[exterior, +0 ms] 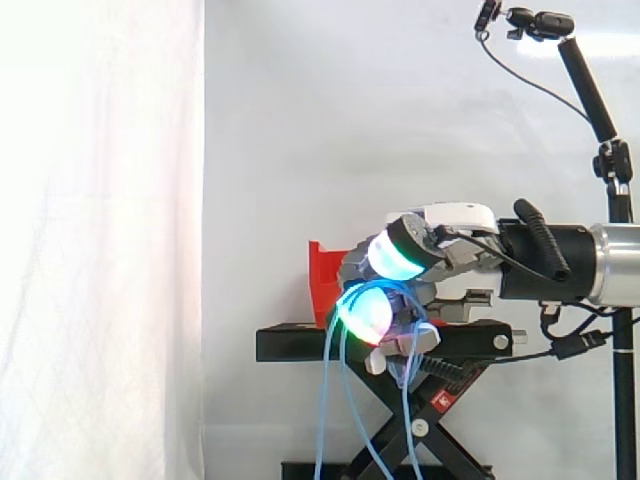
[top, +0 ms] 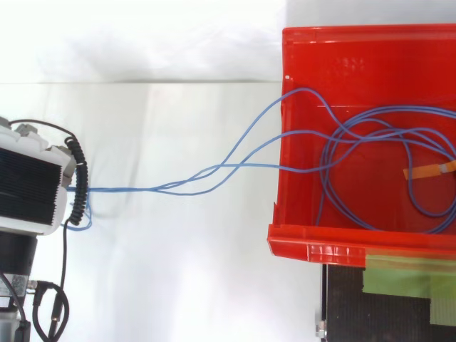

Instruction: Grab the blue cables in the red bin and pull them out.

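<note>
The red bin (top: 335, 246) sits at the right in the top view and holds coiled loops of the blue cables (top: 370, 142). Two or three strands leave over the bin's left wall and run slack to my hand (top: 28, 185) at the left edge. In the side view my hand (exterior: 440, 262) is level with the bin (exterior: 322, 280), in front of it. Its fingers are curled round the blue cables. Their fingertips (exterior: 365, 312) glow green and cyan. Loose cable loops (exterior: 330, 400) hang from the hand down past the stand.
The bin rests on a black scissor stand (exterior: 300, 343) with green tape (top: 406, 278) on its top. An orange tape tag (top: 427, 171) wraps the cables inside the bin. A camera pole (exterior: 620, 200) stands at the right. A white curtain hangs behind.
</note>
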